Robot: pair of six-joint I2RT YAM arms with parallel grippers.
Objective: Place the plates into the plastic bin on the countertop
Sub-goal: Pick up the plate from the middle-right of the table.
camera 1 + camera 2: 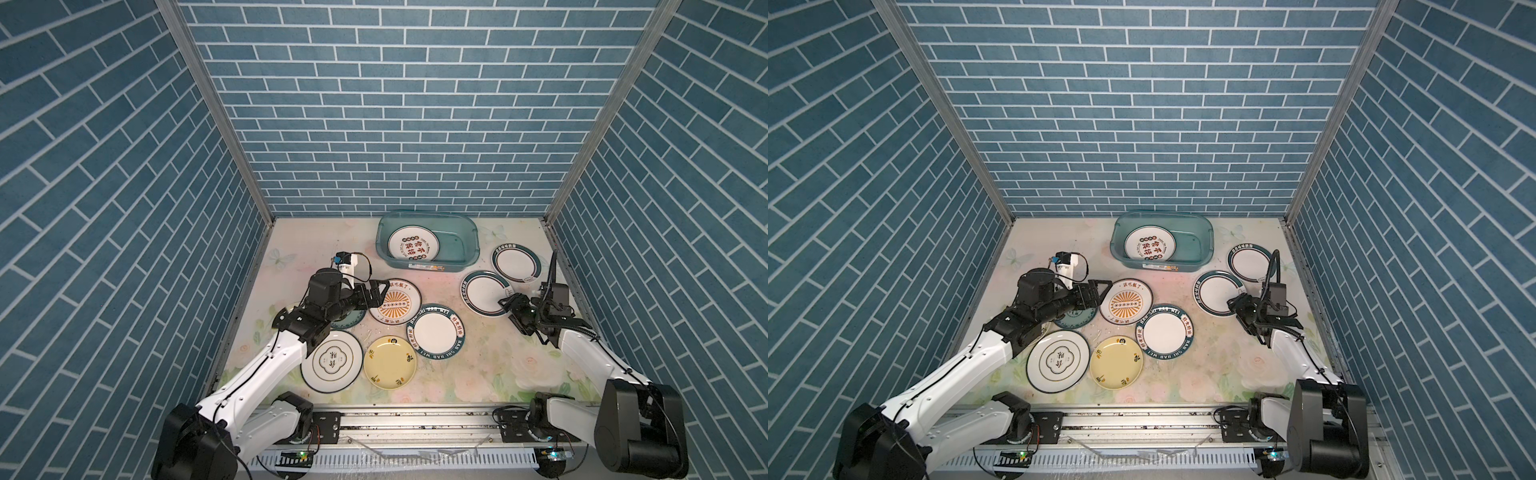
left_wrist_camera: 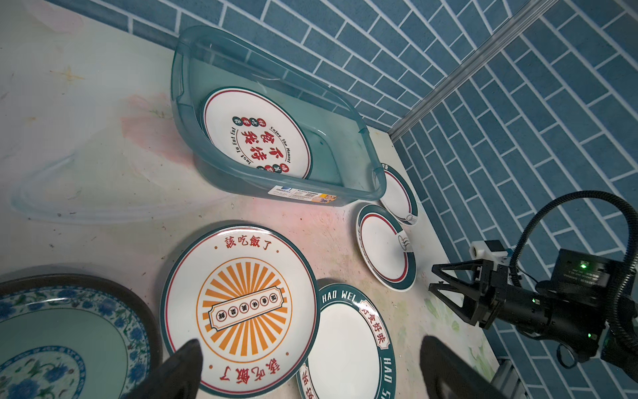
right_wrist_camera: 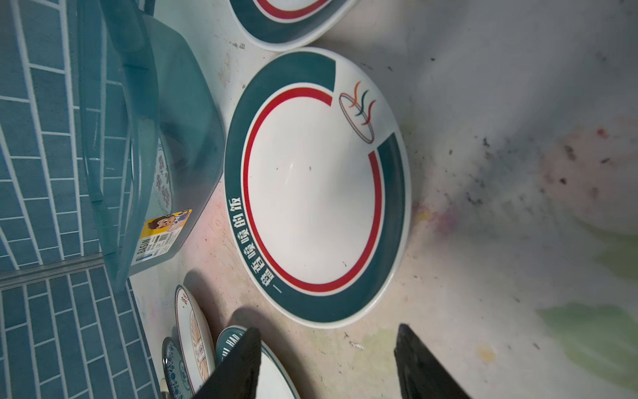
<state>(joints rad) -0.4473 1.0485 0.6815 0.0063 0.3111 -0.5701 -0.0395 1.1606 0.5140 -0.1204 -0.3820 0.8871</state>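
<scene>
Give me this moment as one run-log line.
plastic bin: lettered plate inside | left gripper: open, at sunburst plate | right gripper: open, empty, facing teal-rimmed plate

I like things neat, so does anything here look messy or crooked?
A little. The orange sunburst plate seems to lie with its rim over the edge of the HAO WEI plate, instead of flat on its own. The countertop has dark specks and smudges. No plate looks broken.

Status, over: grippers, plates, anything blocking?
Left gripper open over orange sunburst plate. Right gripper open at teal-rimmed plate. One lettered plate in plastic bin. Nothing blocking.
</scene>
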